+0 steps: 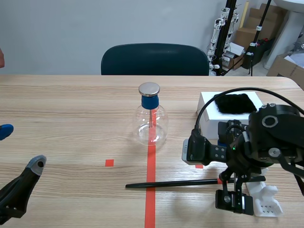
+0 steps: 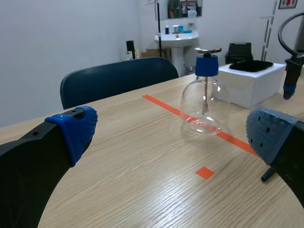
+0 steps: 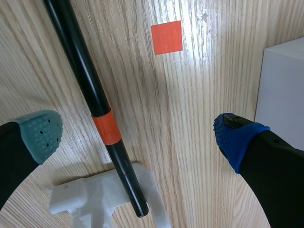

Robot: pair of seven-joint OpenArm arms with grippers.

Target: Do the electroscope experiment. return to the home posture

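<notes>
There is one glass electroscope (image 2: pixel 204 107) with a blue cap, well ahead of the left gripper (image 2: pixel 173 135), whose fingers are wide apart. One black rod (image 3: pixel 80 61) lies between the spread fingers of the right gripper (image 3: pixel 137 135), its end on one white stand (image 3: pixel 90 199). One white box (image 1: pixel 209 111) holds one black cloth (image 1: pixel 232 103). The table (image 1: pixel 71 104) is wood. One dark chair (image 1: pixel 154 59) stands by a grey wall.

Rod (image 1: pixel 171 183) lies before the electroscope (image 1: pixel 152 122); box (image 1: pixel 206 100) to its right.
</notes>
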